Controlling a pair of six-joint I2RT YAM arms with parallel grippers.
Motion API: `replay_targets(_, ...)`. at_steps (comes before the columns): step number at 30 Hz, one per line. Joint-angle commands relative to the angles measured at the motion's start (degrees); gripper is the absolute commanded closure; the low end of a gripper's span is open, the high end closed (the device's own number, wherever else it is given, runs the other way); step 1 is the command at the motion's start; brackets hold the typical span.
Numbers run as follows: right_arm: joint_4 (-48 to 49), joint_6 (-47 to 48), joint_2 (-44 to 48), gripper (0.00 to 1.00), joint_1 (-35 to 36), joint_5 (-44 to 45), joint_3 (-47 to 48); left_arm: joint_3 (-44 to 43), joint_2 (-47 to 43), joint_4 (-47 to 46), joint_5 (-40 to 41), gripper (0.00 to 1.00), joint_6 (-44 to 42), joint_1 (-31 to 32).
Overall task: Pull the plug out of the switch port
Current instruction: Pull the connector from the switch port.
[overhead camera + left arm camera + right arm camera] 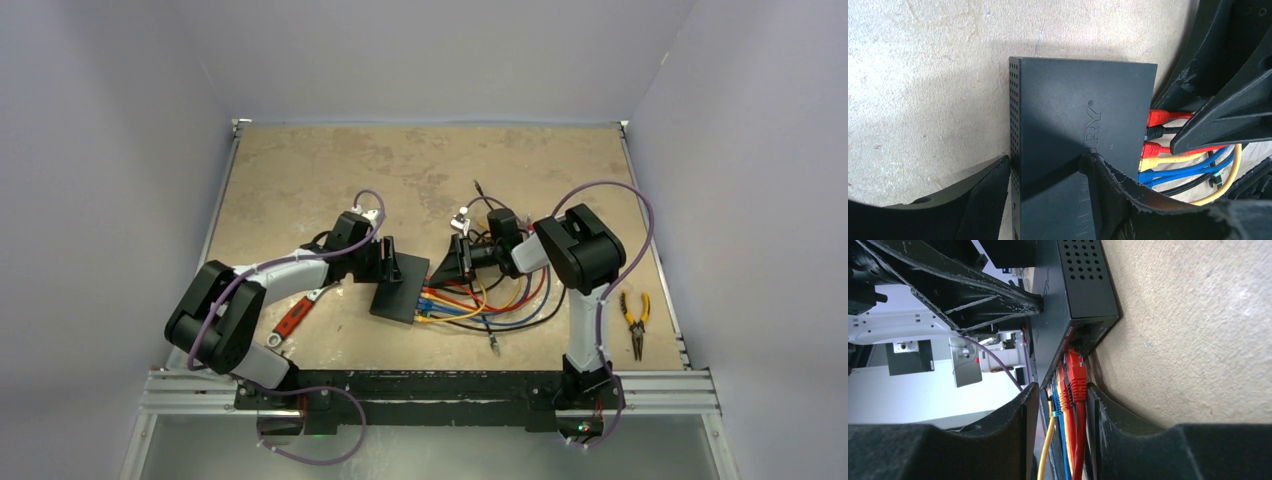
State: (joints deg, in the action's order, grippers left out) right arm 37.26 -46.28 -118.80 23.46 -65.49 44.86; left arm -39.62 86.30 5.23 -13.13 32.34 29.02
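The switch (pixel 398 297) lies flat on the table (pixel 300 170), toward 7 o'clock from its middle in the top view, with a row of coloured plugs (pixel 1150 145) seated in its 3 o'clock edge. The left gripper (pixel 1045 164), at its 12 o'clock, is partly closed on its corner: one finger against the perforated side, the other pressing the top face. The right gripper (pixel 1063 390), at 2 o'clock, straddles the end red plug (pixel 1077 375) half open, one finger touching it, but whether it pinches I cannot tell; pliers (pixel 634 322) lie well apart at 3 o'clock.
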Motion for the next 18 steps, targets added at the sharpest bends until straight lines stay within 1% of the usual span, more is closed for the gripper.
replay_targets(1, 3.2, 2.2, -4.1, 0.56, 1.7, 4.7, 1.4, 1.7, 2.7, 1.3, -2.9, 0.45, -0.2, 0.6)
replay_targets(6, 3.8, 2.2, -5.4, 0.57, 2.1, 4.9, 2.9, 1.6, 2.7, 1.1, -3.1, 0.45, -0.4, 0.6)
replay_targets(8, 4.1, 2.0, -6.0, 0.59, 2.4, 4.9, 3.6, 1.6, 2.7, 1.0, -3.3, 0.45, -0.4, 0.7)
replay_targets(16, 3.5, 2.8, -7.7, 0.73, 2.8, 5.8, 5.4, 1.9, 1.9, 1.5, -3.4, 0.42, -1.3, 0.7)
replay_targets(18, 3.5, 2.9, -7.8, 0.79, 2.9, 6.0, 5.3, 1.9, 1.3, 2.2, -3.0, 0.4, -1.8, 0.7)
